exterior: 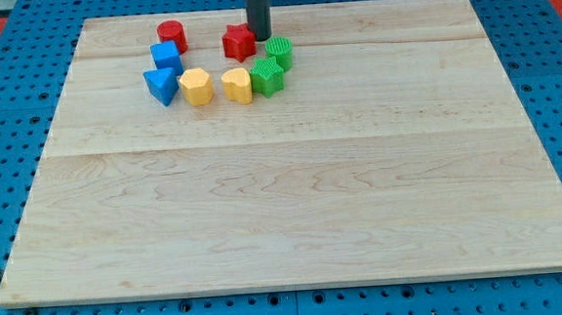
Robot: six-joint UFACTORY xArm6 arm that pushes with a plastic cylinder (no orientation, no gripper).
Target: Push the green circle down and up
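The green circle (279, 52) sits near the view's top, just right of the red star (239, 42). A second green block (266, 77), ribbed and star-like, touches it at the lower left. My rod comes down from the top edge and my tip (259, 38) rests between the red star and the green circle, just above and left of the circle, close to its upper left edge. Whether the tip touches the circle cannot be told.
A red cylinder (172, 34) lies at the upper left. A blue block (166, 56) and a blue triangle-like block (161, 86) sit below it. Two yellow blocks (196, 86) (237, 85) lie in a row left of the green star. The wooden board (293, 196) is ringed by blue pegboard.
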